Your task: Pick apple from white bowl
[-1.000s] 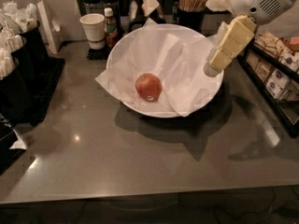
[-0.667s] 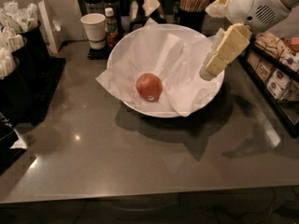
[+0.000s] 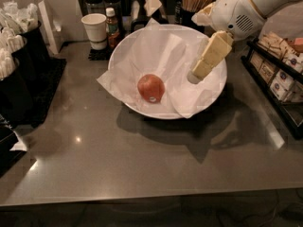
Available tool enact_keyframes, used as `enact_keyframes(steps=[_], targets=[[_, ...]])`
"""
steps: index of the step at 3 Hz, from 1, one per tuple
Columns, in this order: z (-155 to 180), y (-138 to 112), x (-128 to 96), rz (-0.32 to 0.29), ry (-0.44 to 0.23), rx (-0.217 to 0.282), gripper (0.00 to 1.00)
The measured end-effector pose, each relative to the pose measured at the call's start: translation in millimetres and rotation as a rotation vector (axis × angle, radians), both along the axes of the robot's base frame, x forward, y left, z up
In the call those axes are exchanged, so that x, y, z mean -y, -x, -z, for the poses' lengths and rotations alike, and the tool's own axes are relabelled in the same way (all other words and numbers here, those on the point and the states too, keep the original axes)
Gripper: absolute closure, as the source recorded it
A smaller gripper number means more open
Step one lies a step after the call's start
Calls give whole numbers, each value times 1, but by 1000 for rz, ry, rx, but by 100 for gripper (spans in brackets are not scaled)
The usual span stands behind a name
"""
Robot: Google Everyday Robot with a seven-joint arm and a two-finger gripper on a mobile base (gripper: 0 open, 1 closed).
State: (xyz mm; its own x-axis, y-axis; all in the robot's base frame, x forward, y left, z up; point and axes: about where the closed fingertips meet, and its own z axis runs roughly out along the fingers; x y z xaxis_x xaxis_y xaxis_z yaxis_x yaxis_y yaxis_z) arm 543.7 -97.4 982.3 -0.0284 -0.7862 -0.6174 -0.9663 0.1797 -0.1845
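Observation:
The red-orange apple (image 3: 151,88) with a small white sticker lies in the middle of the white bowl (image 3: 215,96), on crumpled white paper sheets. My gripper (image 3: 195,76) hangs from the white arm at the upper right. It points down into the right side of the bowl, to the right of the apple and apart from it. It holds nothing.
A white paper cup (image 3: 94,30) and a small sauce bottle (image 3: 112,26) stand behind the bowl. Black holders of white plastic cutlery and napkins line the left. A cup of wooden stirrers (image 3: 193,1) is at the back. A shelf of sachets (image 3: 279,74) is at the right.
My gripper has moved left and down, further over the bowl's right side and closer to the apple. The apple and bowl have not moved.

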Motion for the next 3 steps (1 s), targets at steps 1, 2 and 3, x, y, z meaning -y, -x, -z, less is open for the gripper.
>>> enact_keyframes(steps=[1,2,3], targets=[[0,0,0,0,0,0,18],[1,0,-2,-3,-1,0,18],[17,-8,-25,-55,-31,-22,12]])
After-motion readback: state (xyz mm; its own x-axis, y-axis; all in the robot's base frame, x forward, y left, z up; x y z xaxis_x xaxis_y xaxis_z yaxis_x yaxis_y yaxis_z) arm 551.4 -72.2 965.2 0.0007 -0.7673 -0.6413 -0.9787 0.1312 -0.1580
